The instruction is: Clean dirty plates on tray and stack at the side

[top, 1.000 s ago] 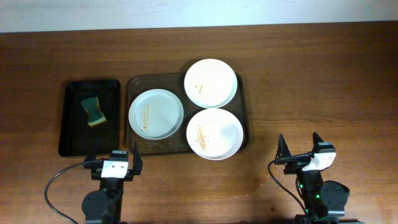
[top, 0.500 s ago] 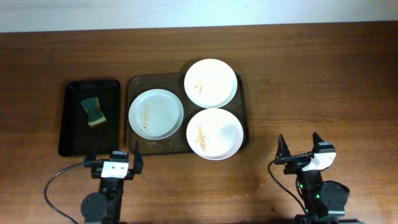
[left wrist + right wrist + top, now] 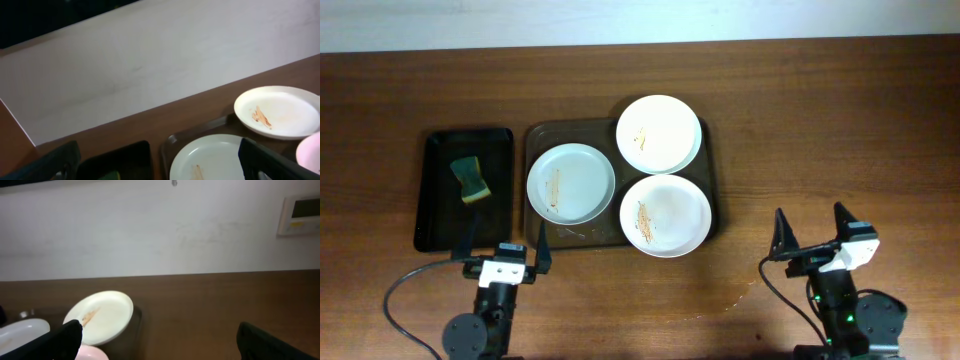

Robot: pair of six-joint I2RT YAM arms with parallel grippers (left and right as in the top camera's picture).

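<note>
Overhead: the left tool [image 3: 507, 240] is spread wide and holds nothing. The tray [image 3: 582, 236] sits on the table [image 3: 820, 110] just ahead of it, a little to its right. On the tray are three streaked plates: the left plate [image 3: 571, 182], the far plate [image 3: 659, 133] and the near plate [image 3: 665, 215]. The right tool [image 3: 809, 225] is also spread and empty, with the tray ahead to its left.

Left wrist: between the spread fingers [image 3: 272, 160], the left plate [image 3: 210, 157] lies straight ahead, with the far plate [image 3: 277, 112] beyond it to the right.

Right wrist: the fingers [image 3: 280, 342] are parted, and the far plate [image 3: 102, 316] sits ahead to the left.

Open passage: bare table [image 3: 820, 120] right of the tray [image 3: 558, 132] and along the far edge. Obstacles: three plates [image 3: 571, 182] crowding the tray; black tray [image 3: 438, 215] with sponge [image 3: 470, 180] just left.
</note>
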